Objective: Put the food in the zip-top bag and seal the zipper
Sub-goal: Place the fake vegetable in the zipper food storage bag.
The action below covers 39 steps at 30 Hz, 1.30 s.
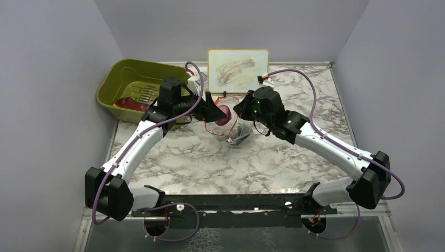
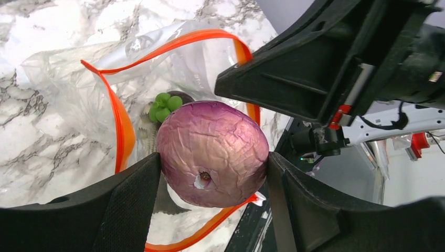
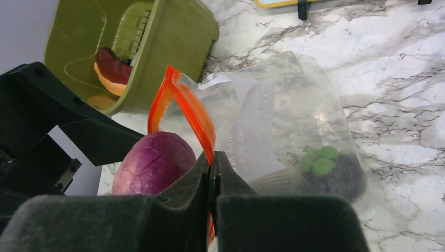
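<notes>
My left gripper [image 2: 212, 168] is shut on a pink-purple toy onion [image 2: 212, 153] and holds it over the open mouth of the clear zip-top bag [image 2: 78, 94]. The onion also shows in the top view [image 1: 222, 114] and the right wrist view [image 3: 153, 164]. My right gripper [image 3: 212, 167] is shut on the bag's orange-red zipper strip [image 3: 191, 113] and holds that edge up. Inside the bag [image 3: 294, 121] lie dark purple grapes with a green top [image 3: 320, 160] and a grey ridged piece [image 3: 275, 181]. The hot dog [image 3: 111, 68] lies in the olive-green bin [image 3: 173, 37].
The olive-green bin [image 1: 126, 79] stands at the back left with an orange piece [image 3: 101, 100] in it. A framed whiteboard [image 1: 237, 67] leans against the back wall. The two arms meet close together over the bag [image 1: 239, 134].
</notes>
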### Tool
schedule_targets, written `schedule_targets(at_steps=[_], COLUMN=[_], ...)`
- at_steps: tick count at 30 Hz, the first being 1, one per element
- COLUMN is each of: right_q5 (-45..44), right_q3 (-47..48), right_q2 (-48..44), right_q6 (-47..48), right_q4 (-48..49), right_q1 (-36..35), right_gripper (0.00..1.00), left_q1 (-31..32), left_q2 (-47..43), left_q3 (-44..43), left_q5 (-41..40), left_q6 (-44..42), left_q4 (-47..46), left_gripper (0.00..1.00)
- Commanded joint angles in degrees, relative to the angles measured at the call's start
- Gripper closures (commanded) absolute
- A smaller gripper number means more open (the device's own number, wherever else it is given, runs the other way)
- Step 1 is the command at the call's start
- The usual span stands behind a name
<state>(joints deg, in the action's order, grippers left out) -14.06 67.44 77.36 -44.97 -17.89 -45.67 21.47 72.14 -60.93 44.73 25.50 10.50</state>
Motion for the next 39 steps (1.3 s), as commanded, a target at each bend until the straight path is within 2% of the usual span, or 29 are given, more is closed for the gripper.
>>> schedule_targets(at_steps=[1,8,16,30,39], right_q5=[0.3,0.2,0.7,1.8,2.6], right_q3=[0.3,0.1,0.0,-0.4,-0.5], right_q2=[-0.1,-0.8,-1.0,-1.4,-2.3], right_q6=[-0.7,-0.8,-0.8,-0.9,-1.1], right_q4=[2.3,2.2,2.3,2.7,2.1], right_q1=[0.2,0.2,0.2,0.3,0.2], right_gripper=[0.99,0.99,0.99,0.99,0.99], left_q1=[0.7,0.8,0.8,0.9,0.9], left_q2=[1.0,1.6,1.5,1.0,-0.6], left_q3=[-0.9,-2.1,-3.4,-4.5,-5.5], left_q5=[-2.5,-5.3,-7.1,-8.7,-9.4], left_q6=[-1.9,-4.1,-5.2,-5.3,-4.7], left_q4=[1.5,4.0,4.9,5.1,5.1], left_gripper=[0.45,0.33,0.25,0.17,0.17])
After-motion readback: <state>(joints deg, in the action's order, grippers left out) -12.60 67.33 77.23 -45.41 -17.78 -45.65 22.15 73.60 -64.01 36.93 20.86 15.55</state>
